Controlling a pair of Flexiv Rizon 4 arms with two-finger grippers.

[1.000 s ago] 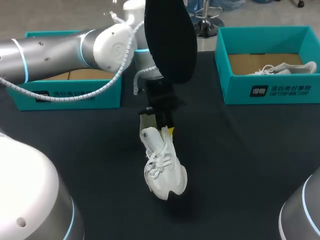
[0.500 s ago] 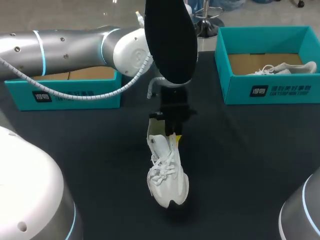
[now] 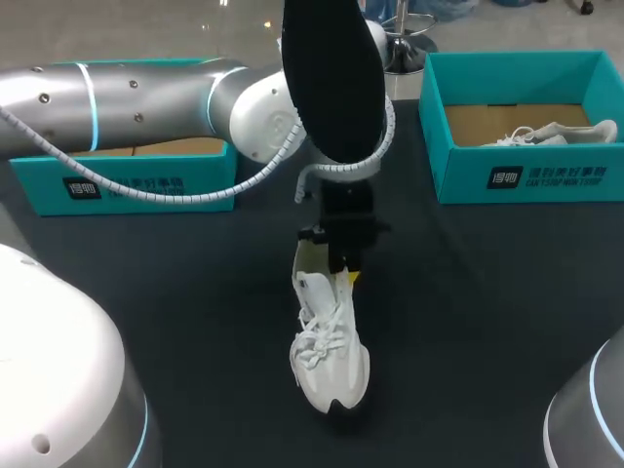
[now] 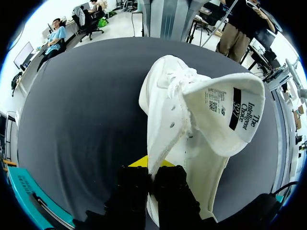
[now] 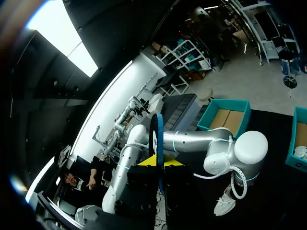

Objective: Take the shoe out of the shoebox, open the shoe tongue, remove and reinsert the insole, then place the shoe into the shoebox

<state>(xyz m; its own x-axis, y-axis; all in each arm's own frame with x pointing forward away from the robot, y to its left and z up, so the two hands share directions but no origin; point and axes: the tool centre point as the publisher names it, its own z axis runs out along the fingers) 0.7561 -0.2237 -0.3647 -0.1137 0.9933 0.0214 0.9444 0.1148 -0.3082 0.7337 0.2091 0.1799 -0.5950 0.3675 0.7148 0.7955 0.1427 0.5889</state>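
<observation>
Dark cloth covers the table point(image 3: 487, 292), and the work sits near its middle. The left gripper point(image 4: 150, 173) has its jaws drawn together on the rim of the white shoe point(image 4: 165, 105), pinching the soft wall of the opening at the heel end. From that pinch the shoe runs out along the cloth, toe pointing away from the fingers and sole down. Its tongue point(image 4: 225, 108) is folded right back with the label side showing, so the mouth gapes wide.

Well above the table, the right gripper point(image 5: 158, 170) is clamped on the black insole point(image 5: 158, 141), which stands edge-on between the yellow tips. From overhead the insole hangs broad and dark above the shoe. I cannot tell which end of it is gripped.

Farther out are two teal shoeboxes. One shoebox point(image 3: 127, 185) sits behind the left arm. The second box point(image 3: 526, 175), on the right side, holds another white shoe point(image 3: 556, 134).

The shoe looks light, and its upper looks limp. I reckon a pinch on the collar will steady it but lets the body swing or sag, so the stiffer heel counter is the surer hold. The insole looks thin, flexible foam. Gripped at one end, it would likely droop and buckle against the toe box. It wants feeding toe-first at a shallow slant while the other gripper keeps the mouth open.
</observation>
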